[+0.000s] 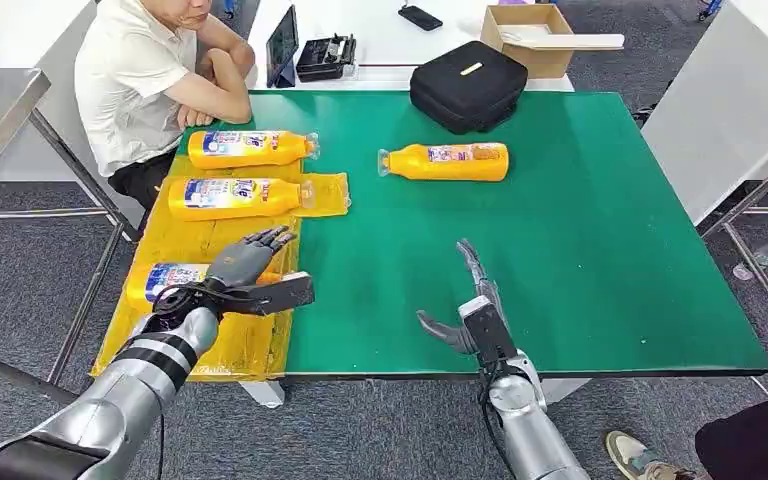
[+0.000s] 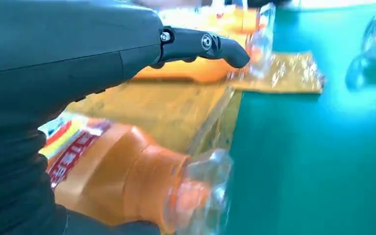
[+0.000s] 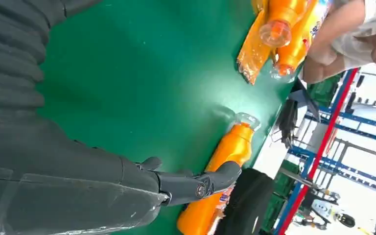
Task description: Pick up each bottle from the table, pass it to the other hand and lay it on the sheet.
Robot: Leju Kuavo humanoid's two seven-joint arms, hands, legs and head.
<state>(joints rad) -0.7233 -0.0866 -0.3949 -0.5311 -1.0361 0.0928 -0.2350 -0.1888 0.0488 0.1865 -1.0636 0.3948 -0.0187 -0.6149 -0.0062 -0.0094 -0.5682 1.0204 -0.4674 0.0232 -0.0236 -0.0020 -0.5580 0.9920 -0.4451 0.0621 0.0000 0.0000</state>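
Left robot hand (image 1: 245, 258) over bottle (image 1: 165, 279) (on sheet (image 1: 250, 345))

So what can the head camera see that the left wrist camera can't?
Head view alone: the person in a white shirt, the black zip-up bag, the cardboard box and the robot's open right hand.

Left wrist view alone: the nearest orange plastic bottle's clear cap, close up.

Both: the crinkly yellow sheet, the green table mat and the left hand.

A lab or workshop: green mat-topped table (image 1: 600, 250), grey carpet, blue metal racking (image 3: 333, 161) behind.
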